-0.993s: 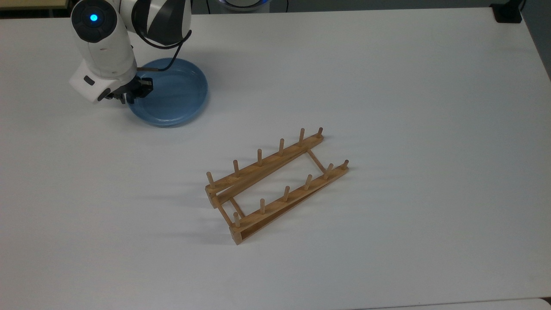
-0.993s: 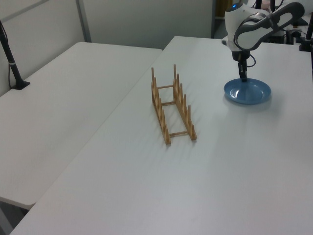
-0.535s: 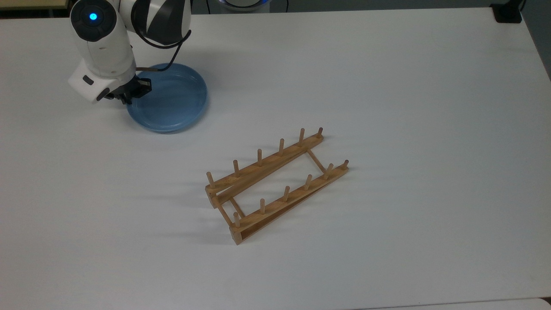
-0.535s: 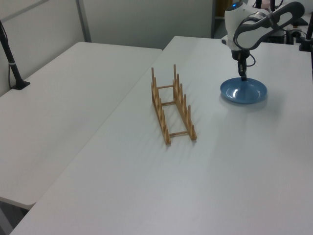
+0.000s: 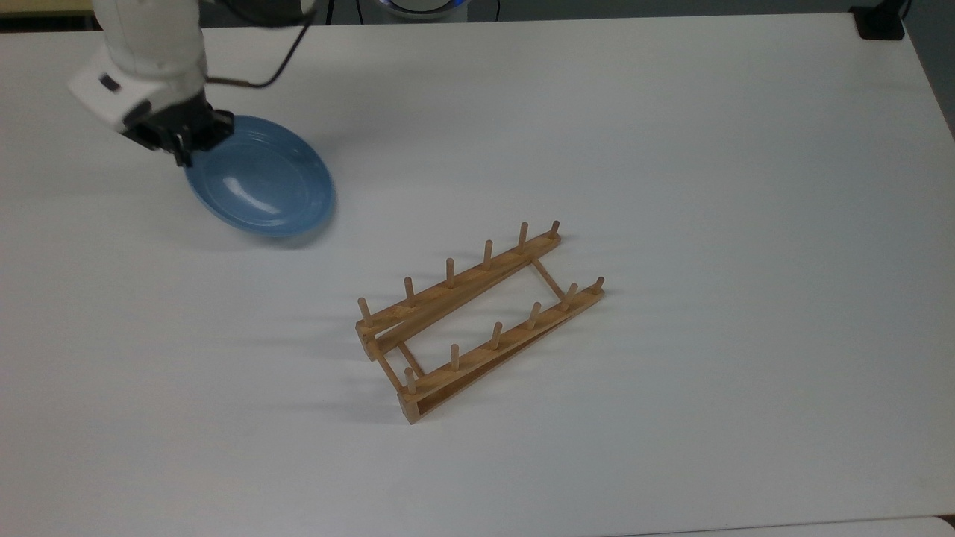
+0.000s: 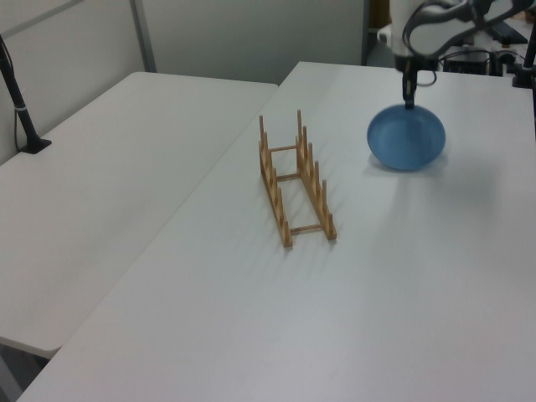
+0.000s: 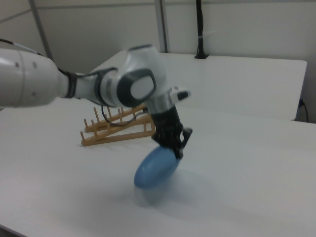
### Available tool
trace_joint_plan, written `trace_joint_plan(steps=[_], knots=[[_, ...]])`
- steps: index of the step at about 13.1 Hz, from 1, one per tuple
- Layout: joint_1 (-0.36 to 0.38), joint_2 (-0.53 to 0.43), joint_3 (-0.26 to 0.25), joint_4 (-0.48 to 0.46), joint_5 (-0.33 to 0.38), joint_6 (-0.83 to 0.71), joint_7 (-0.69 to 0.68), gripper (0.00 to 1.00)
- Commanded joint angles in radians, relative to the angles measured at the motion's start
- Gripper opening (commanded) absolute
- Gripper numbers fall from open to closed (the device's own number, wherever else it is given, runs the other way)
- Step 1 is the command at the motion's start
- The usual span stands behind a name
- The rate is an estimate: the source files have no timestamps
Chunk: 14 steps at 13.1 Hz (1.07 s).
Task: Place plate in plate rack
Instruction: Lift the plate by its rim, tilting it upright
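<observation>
White tabletop (image 5: 671, 149) below me: my gripper (image 5: 183, 142) pinches the round light-blue glossy plate (image 5: 261, 186) at its rim, tilted off the surface, ten o'clock from the light-brown wooden pegged rack (image 5: 477, 321). Such an edge hold could let it swing or slip.

A white table (image 5: 671, 149) carries the things. A wooden plate rack (image 5: 477, 317) stands directly on it near the middle, well in from every edge, its two rails running slantwise to the table's edges. A black clamp (image 5: 880, 21) sits at one far corner.
</observation>
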Motion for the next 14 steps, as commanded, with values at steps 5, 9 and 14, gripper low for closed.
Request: trace_joint_plan(steps=[5,9,14], knots=[[0.036,-0.175,0.016,0.091,0.014,-0.002,0.03,0.0],[0.155,-0.179,0.022,0.209,0.003,0.014,0.267,0.0],[0.327,-0.169,0.036,0.223,-0.252,0.095,0.65,0.0]])
